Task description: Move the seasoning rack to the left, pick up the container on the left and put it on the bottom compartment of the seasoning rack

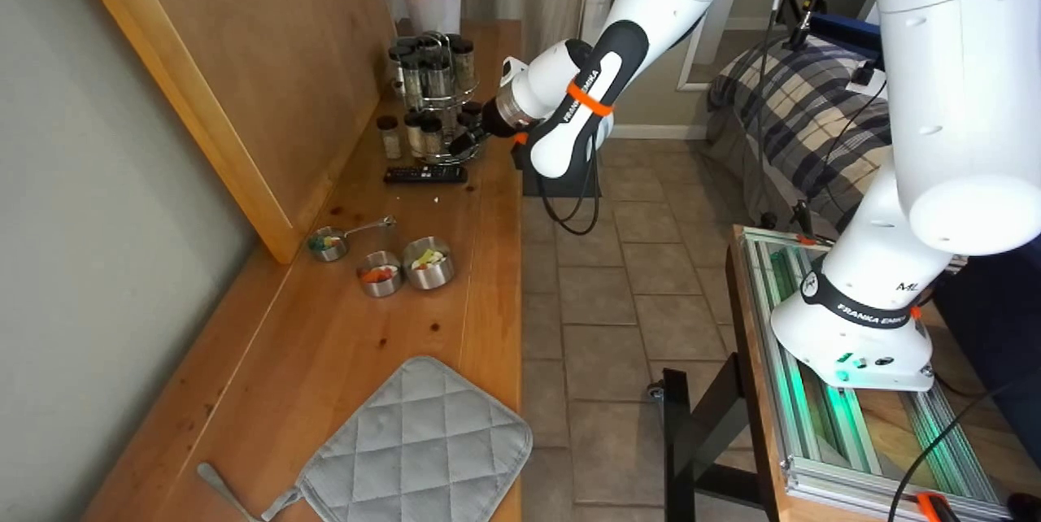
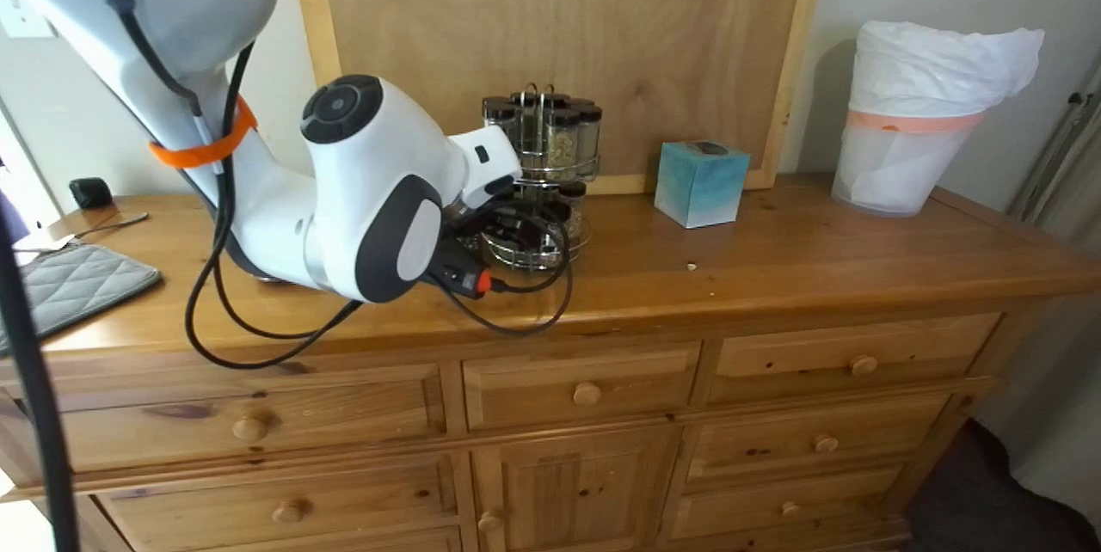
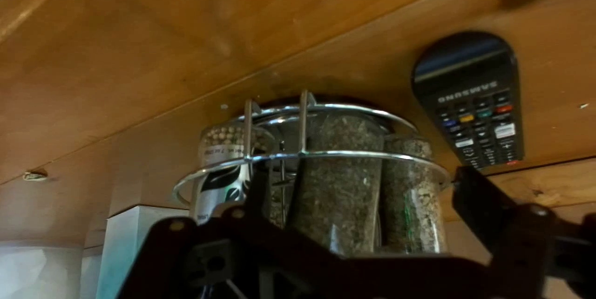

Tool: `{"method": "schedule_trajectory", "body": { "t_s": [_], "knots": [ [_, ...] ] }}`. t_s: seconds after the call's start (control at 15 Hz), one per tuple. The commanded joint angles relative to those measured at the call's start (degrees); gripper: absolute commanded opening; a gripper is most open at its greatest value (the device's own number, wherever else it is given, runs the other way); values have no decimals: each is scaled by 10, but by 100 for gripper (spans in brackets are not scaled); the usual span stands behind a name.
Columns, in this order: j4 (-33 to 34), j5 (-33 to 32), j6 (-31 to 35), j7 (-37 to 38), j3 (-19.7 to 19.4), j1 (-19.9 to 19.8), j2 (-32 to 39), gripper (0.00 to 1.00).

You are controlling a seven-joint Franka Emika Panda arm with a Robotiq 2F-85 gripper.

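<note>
Wrist view: claw [image 3: 363, 175] dark & blurry, base cut off at btm, hiding pt. of the jars [image 3: 344, 196] in the rack [image 3: 354, 153]; tissue box [image 3: 135, 248] cropped at btm too. Fine print on remote [image 3: 475, 103] mostly too small to read. In an exterior view, arm [image 2: 378, 182] & cables [image 2: 225, 195] cover most of claw + pt. of rack's lower tier. Pot holder [image 1: 423, 441] cut off in both exterior views, jar labels too tiny to read. Can't tell if claw touches rack.

In an exterior view my brown wooden surface [image 1: 350, 335] carries three round silver metal cups [image 1: 382, 288], a grey quilted pad [image 1: 419, 445] at their six o'clock, an oblong black remote [image 1: 425, 174] and round chrome-wire seasoning rack [image 1: 444, 104] at one.
</note>
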Motion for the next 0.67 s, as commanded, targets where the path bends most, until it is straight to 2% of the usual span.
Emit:
{"method": "schedule_trajectory", "body": {
  "t_s": [0.0,0.4,0.6],
  "knots": [
    [-15,-16,-33,7,18,-18,-30,100],
    [-21,-24,-22,-5,31,-21,-44,100],
    [-24,-22,-37,-6,31,-18,-49,100]
  ]
}}
